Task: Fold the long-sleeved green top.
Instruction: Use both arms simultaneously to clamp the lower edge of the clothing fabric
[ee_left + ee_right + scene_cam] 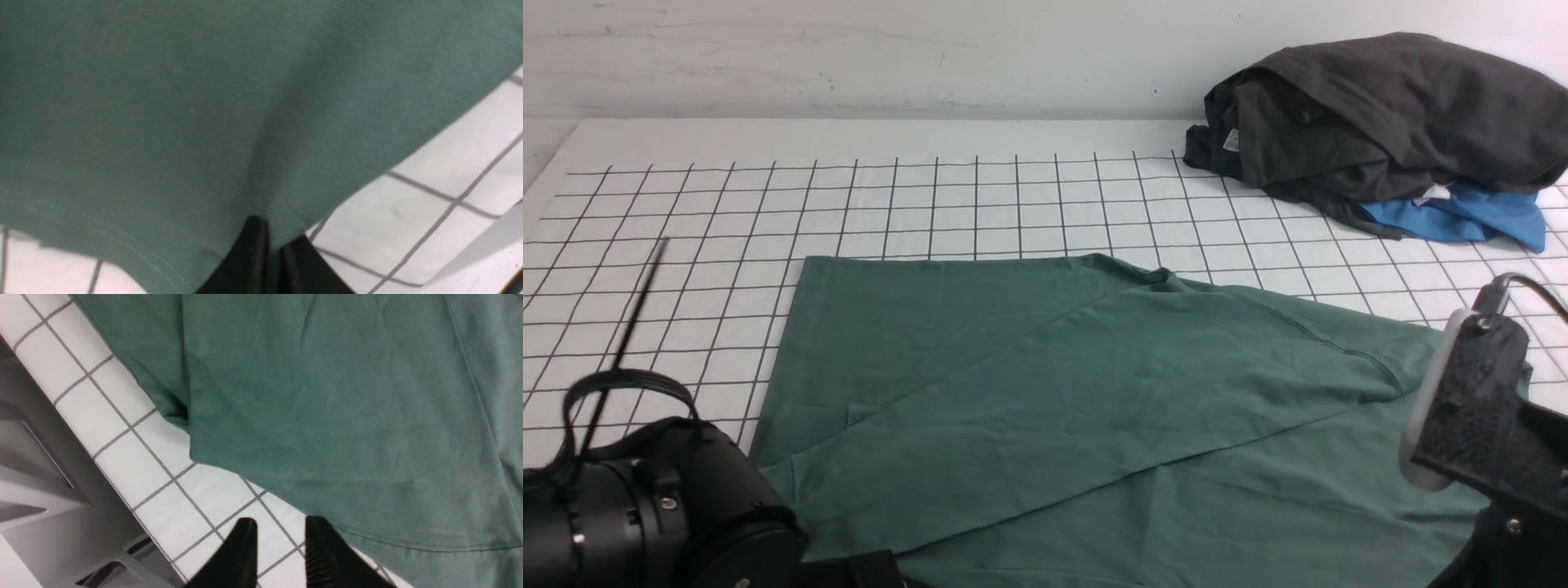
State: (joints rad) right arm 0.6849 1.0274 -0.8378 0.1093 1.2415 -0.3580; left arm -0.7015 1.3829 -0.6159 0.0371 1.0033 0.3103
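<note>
The green long-sleeved top (pixel 1094 392) lies spread over the near half of the gridded table, with one flap folded across it along a diagonal crease. In the left wrist view my left gripper (pixel 273 245) is shut on the green long-sleeved top (pixel 204 102), pinching a ridge of cloth near its stitched hem. My right gripper (pixel 281 528) stands open over bare table, with nothing between its fingers, right beside the hem of the green long-sleeved top (pixel 347 416). The front view shows only the arm bodies, the left arm (pixel 645 506) and the right arm (pixel 1478 408).
A dark grey garment (pixel 1380 114) is heaped at the back right on top of a bright blue garment (pixel 1462 216). The white table (pixel 931 204) has a black grid. Its edge and a grey frame (pixel 49 490) show beside the right gripper.
</note>
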